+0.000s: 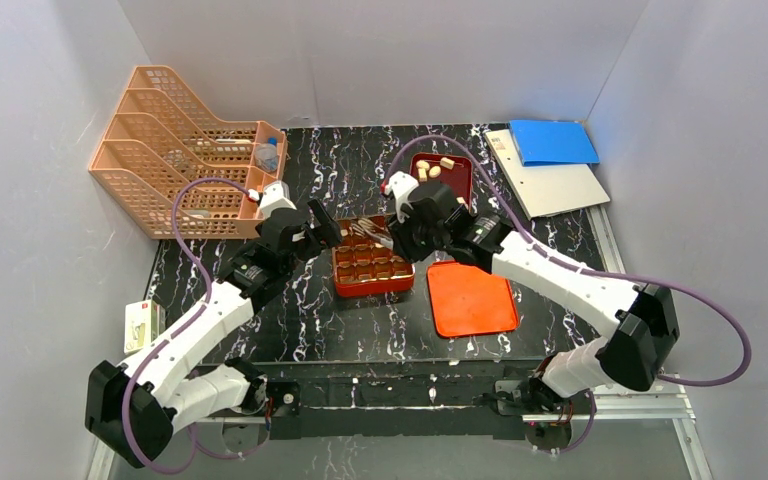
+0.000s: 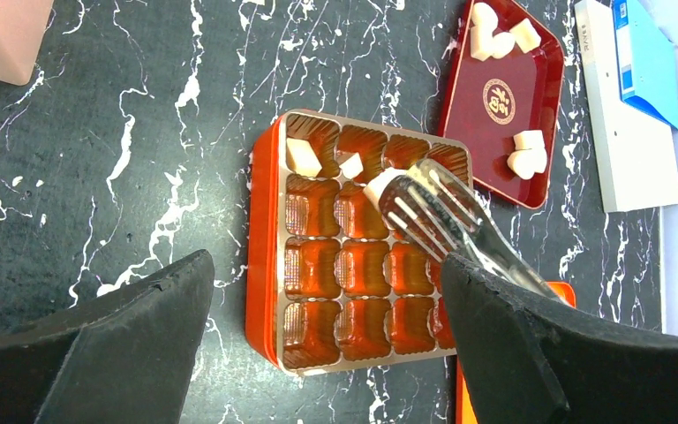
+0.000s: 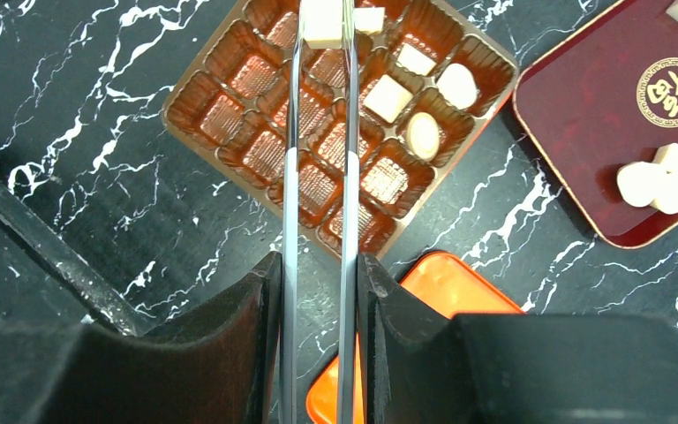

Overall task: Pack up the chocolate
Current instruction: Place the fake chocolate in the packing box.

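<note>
Chocolate point(image 3: 386, 97) only partly packed: five pieces seated in cells at the upper right of the orange-red box point(image 3: 265, 155) in the right wrist view, most cells bare. One more piece pinched at the tip of the tongs point(image 3: 291, 177) over the box's top edge, jaws of the right gripper point(image 3: 318, 274) clenched on the tongs. Jaws of the left gripper point(image 2: 327, 265) released, empty, hovering over the box. Handful of pieces left on the dark red tray point(image 2: 477, 150); orange lid point(image 1: 470, 298) off, beside the box. Judged about a third done.
</note>
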Motion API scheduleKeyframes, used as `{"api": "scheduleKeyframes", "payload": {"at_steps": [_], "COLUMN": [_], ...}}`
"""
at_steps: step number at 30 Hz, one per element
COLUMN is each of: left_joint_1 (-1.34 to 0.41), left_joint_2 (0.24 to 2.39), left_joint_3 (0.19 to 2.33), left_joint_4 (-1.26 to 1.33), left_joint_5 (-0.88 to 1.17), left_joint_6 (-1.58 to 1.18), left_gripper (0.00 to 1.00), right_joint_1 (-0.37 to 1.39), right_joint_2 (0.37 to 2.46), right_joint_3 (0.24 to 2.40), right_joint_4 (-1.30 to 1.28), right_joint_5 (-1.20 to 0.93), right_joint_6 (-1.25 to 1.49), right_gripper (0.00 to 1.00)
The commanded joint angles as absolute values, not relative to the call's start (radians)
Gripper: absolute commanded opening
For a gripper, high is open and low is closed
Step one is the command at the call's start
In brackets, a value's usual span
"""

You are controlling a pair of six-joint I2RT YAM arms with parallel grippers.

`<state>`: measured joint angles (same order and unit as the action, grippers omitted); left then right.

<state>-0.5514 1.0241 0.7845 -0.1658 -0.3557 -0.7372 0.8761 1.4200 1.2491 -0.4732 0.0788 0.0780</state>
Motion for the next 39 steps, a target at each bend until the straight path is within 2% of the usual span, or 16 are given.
{"api": "scheduleKeyframes", "payload": {"at_steps": [1,13,31,39], "left_joint_1": [-0.546,-0.545,-0.545,-0.545], "left_joint_2": [0.992,0.986,1.0,1.006], "left_joint_3": [0.815,0.805,0.796,0.792], "left_joint_4": [-0.198,-0.198,-0.185,-0.179], "left_joint_5": [-0.37,-0.365,-0.36,-0.36], "left_joint_6": [-0.745,-0.748,-0.75,-0.749], "left_gripper": [0.97,0.97,0.97,0.97], "right_joint_1": [0.935,0.967,0.968,0.967], "right_joint_2": [1.383,1.36,1.377,1.387], "right_joint_3": [1.259,1.22,1.212,1.211], "right_joint_4": [-0.474,-0.475,-0.474,-0.468], "right_joint_5": [0.161,0.233,0.197,0.193], "right_joint_6": [0.127,0.148,0.161,0.161], "right_gripper": [0.01,0.01,0.01,0.23]}}
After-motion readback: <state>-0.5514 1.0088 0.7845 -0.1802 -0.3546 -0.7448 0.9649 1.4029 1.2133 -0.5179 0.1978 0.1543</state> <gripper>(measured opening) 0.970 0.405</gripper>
